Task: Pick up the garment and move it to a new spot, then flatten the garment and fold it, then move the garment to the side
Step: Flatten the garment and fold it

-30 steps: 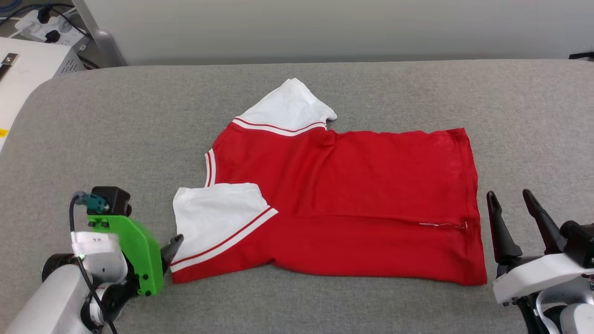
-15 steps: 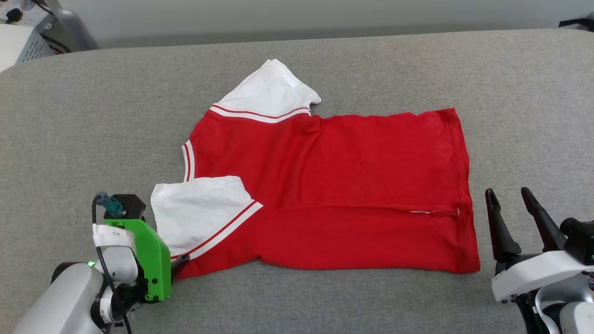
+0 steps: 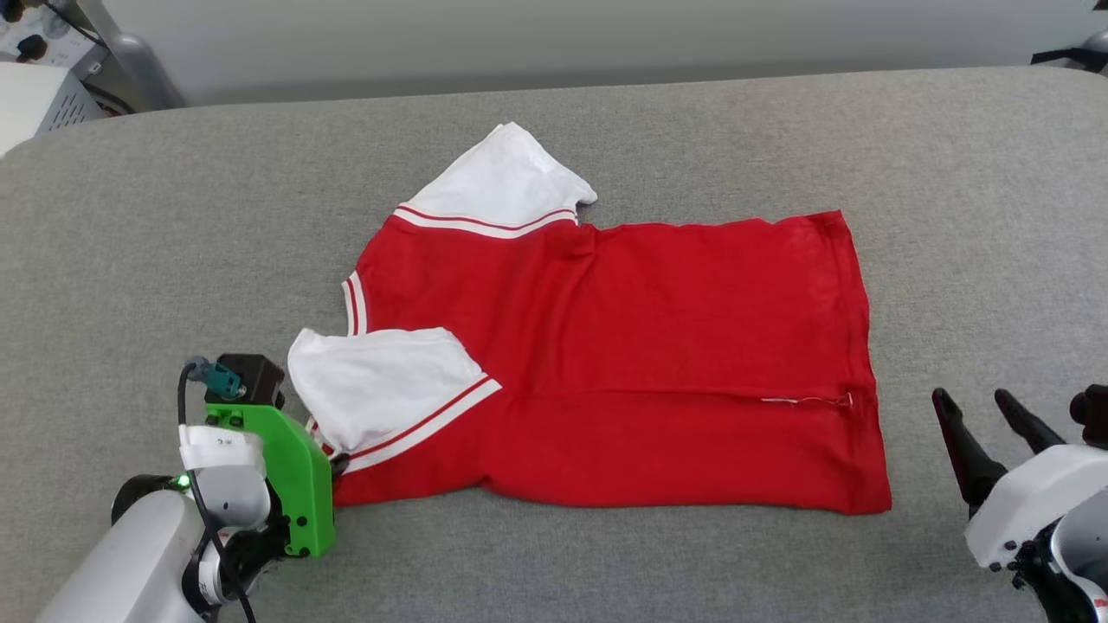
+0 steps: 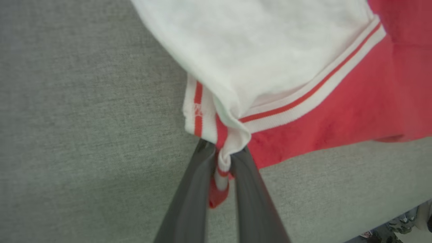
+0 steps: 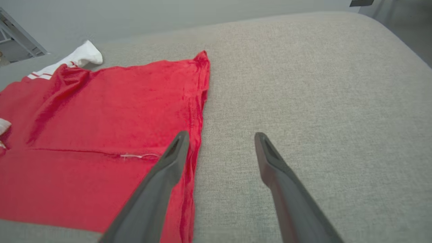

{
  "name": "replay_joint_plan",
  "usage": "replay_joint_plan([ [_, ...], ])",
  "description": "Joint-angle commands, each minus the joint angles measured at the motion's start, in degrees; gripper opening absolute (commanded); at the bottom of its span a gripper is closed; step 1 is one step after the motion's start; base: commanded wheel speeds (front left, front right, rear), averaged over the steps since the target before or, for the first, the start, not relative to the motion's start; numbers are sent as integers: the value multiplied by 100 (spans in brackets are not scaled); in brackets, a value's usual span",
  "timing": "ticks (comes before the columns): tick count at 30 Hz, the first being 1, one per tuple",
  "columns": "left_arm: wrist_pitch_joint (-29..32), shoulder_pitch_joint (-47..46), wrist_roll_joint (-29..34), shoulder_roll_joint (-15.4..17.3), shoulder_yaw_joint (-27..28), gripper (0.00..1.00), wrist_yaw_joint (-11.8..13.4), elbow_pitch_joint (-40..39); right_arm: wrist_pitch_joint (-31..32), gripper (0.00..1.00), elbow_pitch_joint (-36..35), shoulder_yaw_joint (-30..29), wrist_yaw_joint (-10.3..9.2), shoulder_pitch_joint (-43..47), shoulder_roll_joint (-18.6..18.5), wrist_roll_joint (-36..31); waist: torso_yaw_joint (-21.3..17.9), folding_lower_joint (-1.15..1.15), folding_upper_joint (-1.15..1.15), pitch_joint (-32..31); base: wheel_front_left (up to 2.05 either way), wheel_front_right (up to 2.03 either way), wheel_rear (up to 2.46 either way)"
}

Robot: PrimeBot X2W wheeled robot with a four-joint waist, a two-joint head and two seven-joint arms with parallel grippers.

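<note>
garment [image 3: 623, 346] is lying part-folded mid surface [image 3: 173, 216] | left hand [image 4: 222, 152] is clamping its striped near corner, likely for lifting into a fold | right hand [image 5: 219, 140] is hovering spread apart beside the hem

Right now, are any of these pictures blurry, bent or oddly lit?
Head view: even, soft light, no glare, the garment sharp. Left wrist view: the left gripper is soft and out of focus close to the lens, and the red looks washed out. Right wrist view: the grey surface has a curved far edge, perhaps from the wide lens; the right gripper blurs toward the bottom edge.
</note>
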Motion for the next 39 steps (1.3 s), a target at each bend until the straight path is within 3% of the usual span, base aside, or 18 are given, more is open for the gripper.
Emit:
replay_joint_plan([
  [1, -62, 78, 52, 80, 53, 0, 48, -105, 405, 100, -29, 14, -5, 60, -104, 111, 60, 0, 0, -54, 0, 0, 0],
  [4, -113, 136, 100, 193, 104, 0, 108, -410, 1290, 100, -111, 37, -5, 101, -284, 283, 117, 0, 0, -60, 0, 0, 0],
  [9, -212, 193, 152, 279, 205, 0, 258, -926, 2109, 100, -202, 246, -5, 54, -304, 505, 225, 0, 0, 35, 0, 0, 0],
  [19, -264, 131, 256, 277, 170, 0, 350, -1367, 2822, 100, 657, 798, -5, -338, -265, 776, 384, 0, 0, 414, 0, 0, 0],
  [20, -269, 125, 251, 268, 170, 0, 353, -1355, 2892, 90, 738, 866, -5, -349, -265, 824, 393, 0, 0, 430, 0, 0, 0],
  [21, -278, 120, 248, 264, 172, 0, 351, -1345, 2956, 30, 802, 930, -5, -360, -267, 871, 398, 0, 0, 444, 0, 0, 0],
  [22, -293, 116, 249, 260, 175, 0, 350, -1335, 2996, 5, 841, 973, -5, -375, -270, 908, 400, 0, 0, 448, 0, 0, 0],
  [23, -316, 123, 247, 258, 180, 0, 349, -1315, 3033, 0, 882, 1014, -5, -397, -272, 956, 391, 0, 0, 435, 0, 0, 0],
  [39, -620, 796, 219, 346, 286, 0, 615, -1608, 2785, 0, 360, 1165, -5, -606, -603, 860, 249, 0, 0, -517, 0, 0, 0],
])
